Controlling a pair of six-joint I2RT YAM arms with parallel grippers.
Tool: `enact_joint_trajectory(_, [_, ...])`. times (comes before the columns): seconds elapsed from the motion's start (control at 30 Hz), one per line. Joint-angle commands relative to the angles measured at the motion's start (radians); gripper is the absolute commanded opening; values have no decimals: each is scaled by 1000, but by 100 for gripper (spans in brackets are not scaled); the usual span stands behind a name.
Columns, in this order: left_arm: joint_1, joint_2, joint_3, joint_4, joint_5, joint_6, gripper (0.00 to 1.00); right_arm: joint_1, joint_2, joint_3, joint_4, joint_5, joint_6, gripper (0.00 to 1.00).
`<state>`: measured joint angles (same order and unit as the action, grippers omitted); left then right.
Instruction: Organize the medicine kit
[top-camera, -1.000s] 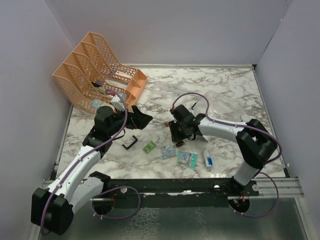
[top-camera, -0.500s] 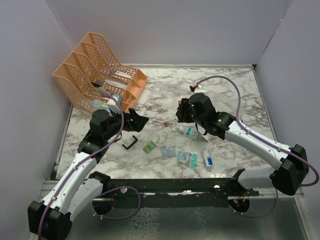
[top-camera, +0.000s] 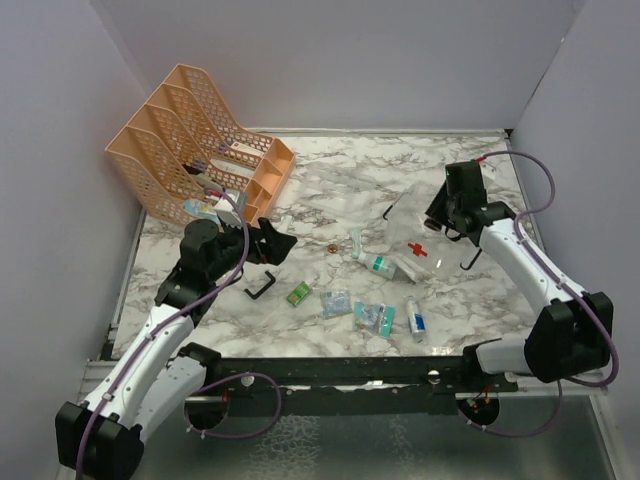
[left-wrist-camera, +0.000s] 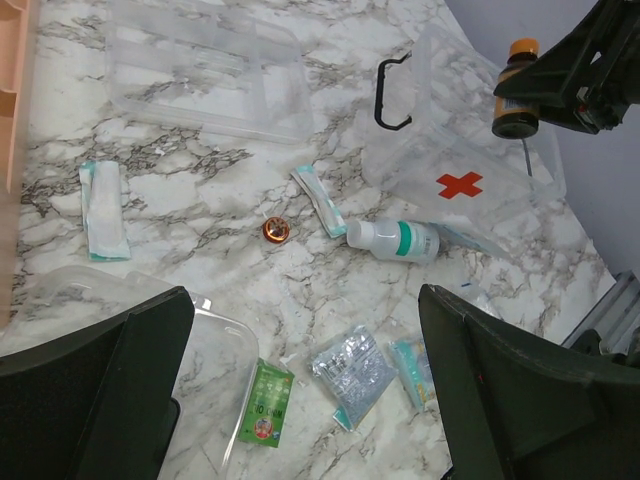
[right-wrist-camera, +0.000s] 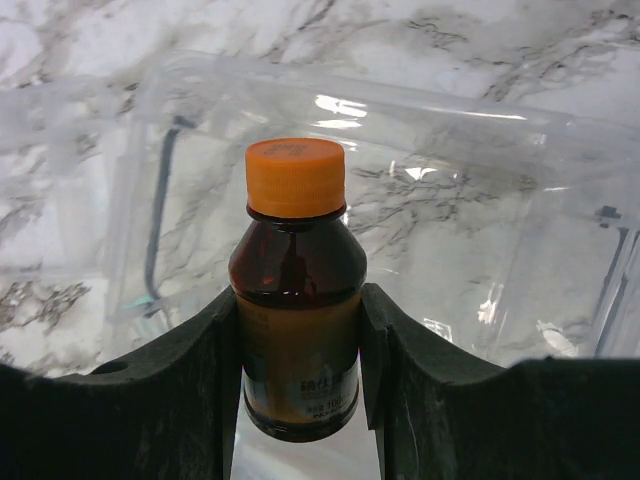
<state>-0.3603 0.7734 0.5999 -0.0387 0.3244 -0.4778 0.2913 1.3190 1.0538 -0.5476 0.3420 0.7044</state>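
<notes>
Medicine kit (top-camera: 418, 236) lies on the marble table (top-camera: 330, 170) at about 3 o'clock from its middle, red cross up, handle toward 10 o'clock. Right claw (top-camera: 452, 205) hangs over the kit's 1 o'clock corner. It is half spread and pinches a brown bottle (right-wrist-camera: 296, 270) with an orange cap, tilted well over, a finger flat against each side. Whether the clear box is open beneath it I cannot tell. If the lid is shut, or the bottle lands on a wall, it would likely topple or skid off. A white bottle (top-camera: 381, 264) lies just beside the kit at 8 o'clock, with packets (top-camera: 373, 317) further out at 7. Left claw (top-camera: 272, 241), well apart at 9 o'clock, is spread wide and holds nothing.
</notes>
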Motion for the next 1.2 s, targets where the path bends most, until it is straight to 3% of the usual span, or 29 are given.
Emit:
enact_joint_trajectory(0.0, [-2,21,9,-17,-14,27,99,-98,80,-1,-17,-127,-57,34])
enact_joint_trajectory(0.4, [-2,85,18,-14,-19,27,99,-179,282,113,9,-45,-147,34])
enact_joint_trajectory(0.63, [-1,83,17,-20,-27,25,99,-182,412,216,43,-79,-212,34])
enact_joint_trajectory(0.97, [-1,84,24,-24,-32,23,99,-183,497,263,45,-365,-151,39])
enact_joint_trajectory(1.17, [-2,88,26,-22,-33,22,99,-182,479,218,62,-393,-93,42])
